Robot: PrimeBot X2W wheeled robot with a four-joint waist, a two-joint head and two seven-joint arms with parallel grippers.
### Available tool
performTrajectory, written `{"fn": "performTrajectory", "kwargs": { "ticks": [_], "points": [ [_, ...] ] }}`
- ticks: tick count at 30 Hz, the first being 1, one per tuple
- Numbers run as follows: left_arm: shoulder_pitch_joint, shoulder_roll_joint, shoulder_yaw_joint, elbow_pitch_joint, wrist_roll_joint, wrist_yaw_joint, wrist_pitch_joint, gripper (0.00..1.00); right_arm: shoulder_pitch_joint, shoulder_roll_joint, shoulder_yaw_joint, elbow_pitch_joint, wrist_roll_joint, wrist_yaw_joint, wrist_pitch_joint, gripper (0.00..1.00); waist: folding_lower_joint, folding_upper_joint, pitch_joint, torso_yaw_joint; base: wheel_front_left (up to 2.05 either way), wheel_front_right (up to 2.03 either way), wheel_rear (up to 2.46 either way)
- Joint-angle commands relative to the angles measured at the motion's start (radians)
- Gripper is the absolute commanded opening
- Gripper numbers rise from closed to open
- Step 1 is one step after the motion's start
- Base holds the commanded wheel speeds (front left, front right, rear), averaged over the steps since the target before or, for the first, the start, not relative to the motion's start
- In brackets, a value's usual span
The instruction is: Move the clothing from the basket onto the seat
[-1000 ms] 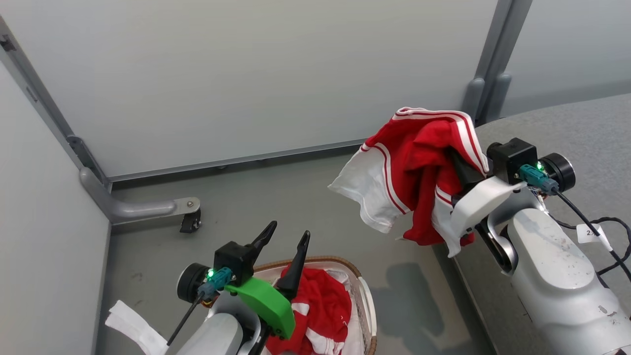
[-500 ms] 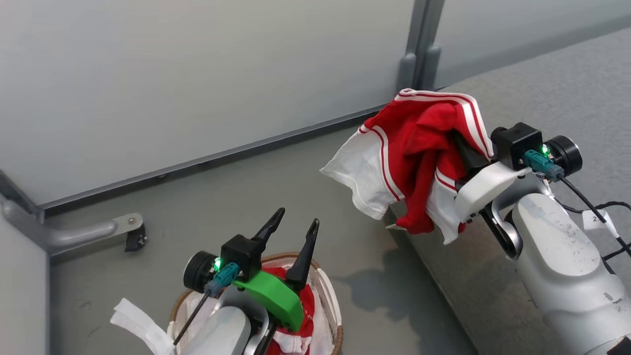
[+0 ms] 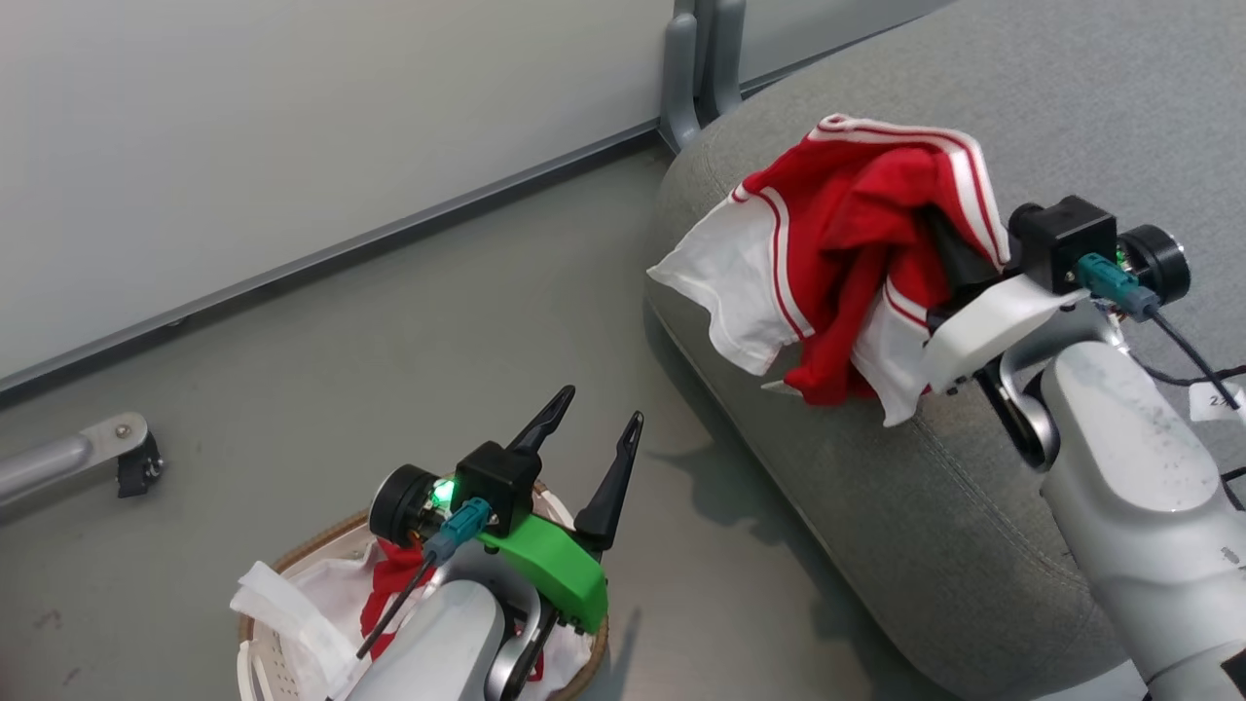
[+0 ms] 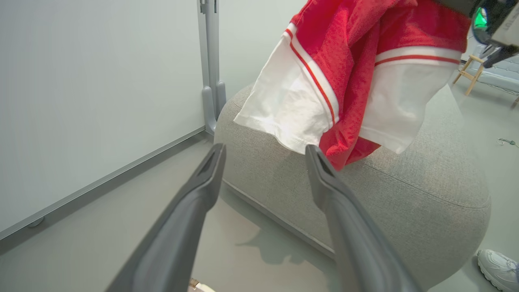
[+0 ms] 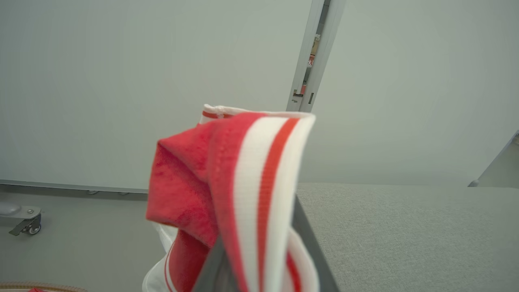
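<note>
The right gripper (image 3: 959, 265), at the upper right of the head view, is clenched on a red-and-white garment (image 3: 847, 243); the cloth drapes over both dark fingers and hides their tips, so the exact pinch point cannot be made out. In the right wrist view the striped trim of this garment (image 5: 259, 174) folds over the fingers rising from the bottom edge. The garment hangs in a bunch, one white panel spread toward the left of the frame, above the rounded end of the grey seat (image 3: 876, 506). In the left wrist view its lowest red fold (image 4: 344, 150) seems to sit just above the cushion (image 4: 405, 190), though contact is hard to judge. The left gripper (image 3: 599, 409) is at the lower middle of the head view, fingers spread apart and holding nothing, above the basket (image 3: 311, 547) on the grey floor (image 3: 389, 341) at the lower left. More red clothing (image 3: 389, 589) lies in the basket beside a white liner sheet (image 3: 292, 623). A white shoe (image 4: 496, 263) shows at the lower right of the left wrist view.
</note>
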Motion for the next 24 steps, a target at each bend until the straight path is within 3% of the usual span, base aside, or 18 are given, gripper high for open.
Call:
{"fn": "performTrajectory", "kwargs": {
  "ticks": [1, 8, 19, 24],
  "points": [
    [-0.020, 0.004, -0.006, 0.000, 0.014, -0.004, 0.000, 1.00, -0.031, -0.011, -0.013, -0.001, -0.004, -0.001, -0.005, 0.00, 0.0000, -0.0001, 0.041, -0.014, 0.00, 0.00, 0.00],
    [-0.069, 0.022, -0.050, -0.021, 0.006, -0.003, 0.000, 1.00, -0.174, -0.072, -0.077, 0.018, -0.002, -0.001, -0.005, 0.00, 0.0000, -0.0001, 0.140, 0.043, 0.00, 0.00, 0.00],
    [-0.224, 0.073, -0.122, -0.106, 0.019, -0.004, 0.000, 1.00, -0.458, -0.297, -0.215, 0.126, -0.014, -0.001, -0.005, 0.00, 0.0000, -0.0001, 0.388, 0.171, 0.00, 0.00, 0.00],
    [-0.265, 0.090, -0.132, -0.142, 0.038, -0.004, 0.001, 1.00, -0.525, -0.339, -0.285, 0.206, -0.040, -0.001, -0.005, 0.00, 0.0000, -0.0001, 0.490, 0.198, 0.00, 0.00, 0.00]
  ]
}}
